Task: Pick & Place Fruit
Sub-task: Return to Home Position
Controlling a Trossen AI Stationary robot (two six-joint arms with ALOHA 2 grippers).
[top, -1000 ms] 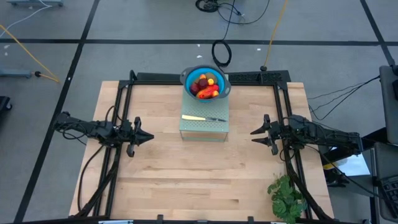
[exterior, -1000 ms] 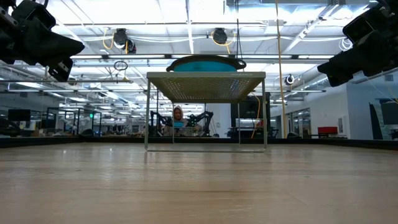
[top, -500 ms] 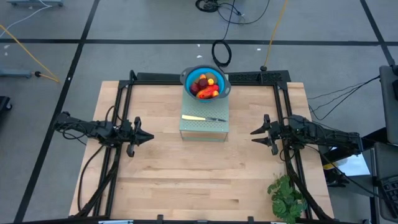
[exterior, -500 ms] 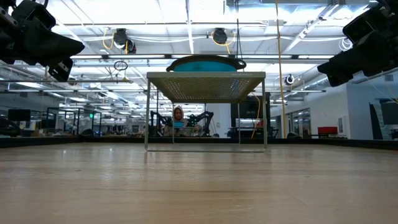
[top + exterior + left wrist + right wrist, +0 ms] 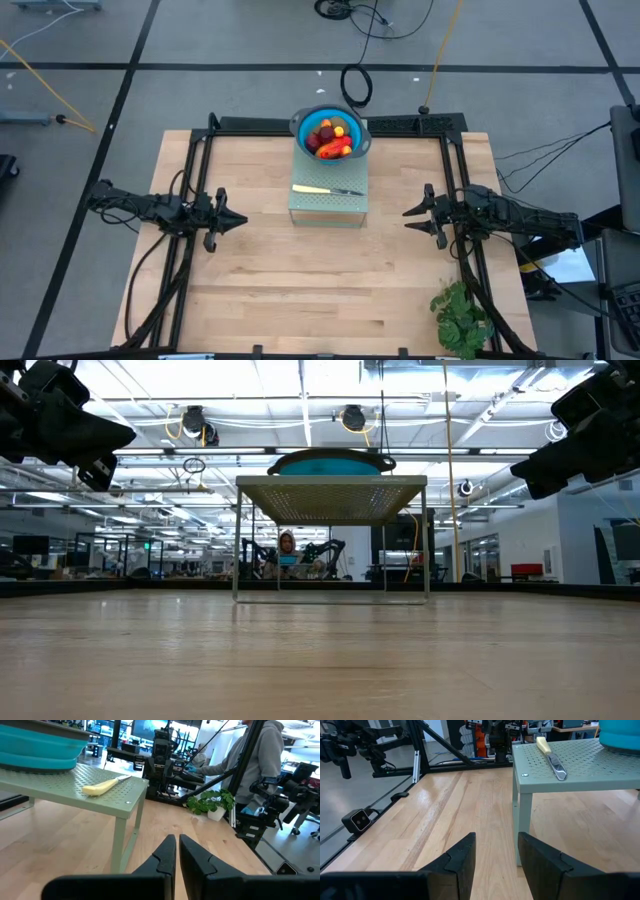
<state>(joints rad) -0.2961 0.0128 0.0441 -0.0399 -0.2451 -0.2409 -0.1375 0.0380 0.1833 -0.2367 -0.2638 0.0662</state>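
The fruit [image 5: 331, 137], red, orange and yellow pieces, lies heaped in a blue bowl [image 5: 303, 132] that stands on the far part of a pale green perforated stand [image 5: 330, 203]. Only the bowl's rim [image 5: 330, 461] and blue side show in the low view. My left gripper [image 5: 240, 221] hovers over the table's left side, fingers nearly together, pointing at the stand; its tips [image 5: 177, 840] show a narrow slit. My right gripper [image 5: 408, 217] hovers over the right side, open [image 5: 496, 840], pointing at the stand.
A slim pale-handled knife [image 5: 326, 190] lies on the stand's top, also seen as knife [image 5: 106, 785] and knife [image 5: 551, 756]. A green leafy bunch [image 5: 460, 315] sits at the near right corner. A person in a grey hoodie [image 5: 260, 750] stands beyond the table.
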